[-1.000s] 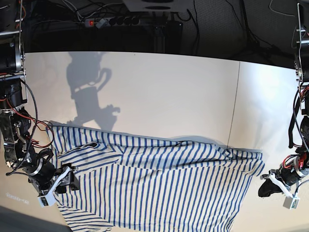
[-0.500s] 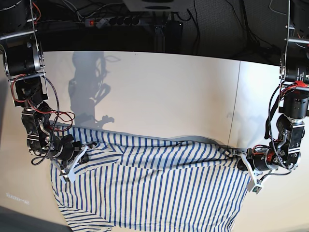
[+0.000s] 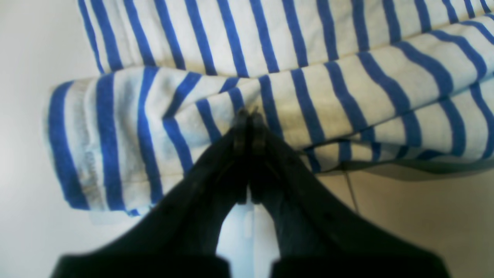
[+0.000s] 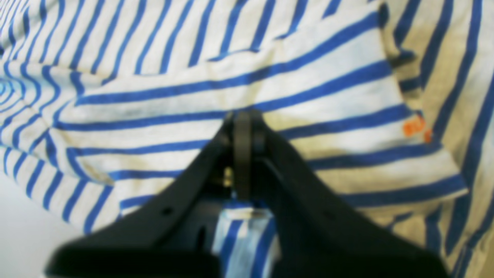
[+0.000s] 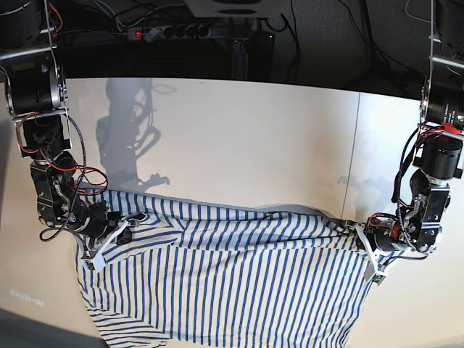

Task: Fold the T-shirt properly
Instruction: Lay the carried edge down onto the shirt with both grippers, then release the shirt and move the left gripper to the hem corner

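White worktop (image 5: 239, 138) fills the frame's middle; the blue-striped T-shirt (image 5: 232, 283) lies spread across its lower half. At lower right, the left hand (image 5: 360, 233) pinches its edge; at lower left, the right hand (image 5: 125, 226) clamps a fold.

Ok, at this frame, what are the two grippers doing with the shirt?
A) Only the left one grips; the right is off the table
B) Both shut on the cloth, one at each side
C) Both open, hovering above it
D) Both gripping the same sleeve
B: each wrist view shows the jaws closed with striped cloth at the tips, the left gripper and right gripper at opposite sides of the shirt.
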Controlling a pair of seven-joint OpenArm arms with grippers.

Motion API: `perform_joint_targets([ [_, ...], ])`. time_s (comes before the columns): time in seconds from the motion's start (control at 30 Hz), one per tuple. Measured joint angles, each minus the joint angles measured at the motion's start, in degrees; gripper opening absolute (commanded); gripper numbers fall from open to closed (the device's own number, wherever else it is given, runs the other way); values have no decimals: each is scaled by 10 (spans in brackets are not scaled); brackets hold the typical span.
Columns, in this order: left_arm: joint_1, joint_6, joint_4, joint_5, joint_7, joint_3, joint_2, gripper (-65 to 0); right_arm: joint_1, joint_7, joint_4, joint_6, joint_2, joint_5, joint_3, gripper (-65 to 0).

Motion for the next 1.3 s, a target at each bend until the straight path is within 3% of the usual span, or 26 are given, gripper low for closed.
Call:
perform_joint_targets([
  [0.13, 13, -34, 25, 2, 37, 0, -5, -650, -42, -14, 47, -1, 11, 24, 5, -650],
  [0.3, 72, -36, 106, -51, 49, -1, -29, -650, -129, -36, 151, -1, 30, 31, 37, -650],
  [0.63, 231, -38, 332, -45, 86, -24, -110, -650, -296, -61, 321, 3, 77, 87, 110, -650],
  [1.03, 483, -39, 523, -56, 96, -192, -107, -650, -414, -84, 427, 3, 130, 108, 112, -650],
  [1.3, 563, -41, 598, -52, 118, -256, -85, -650, -440, -84, 447, 3, 151, 110, 113, -650],
])
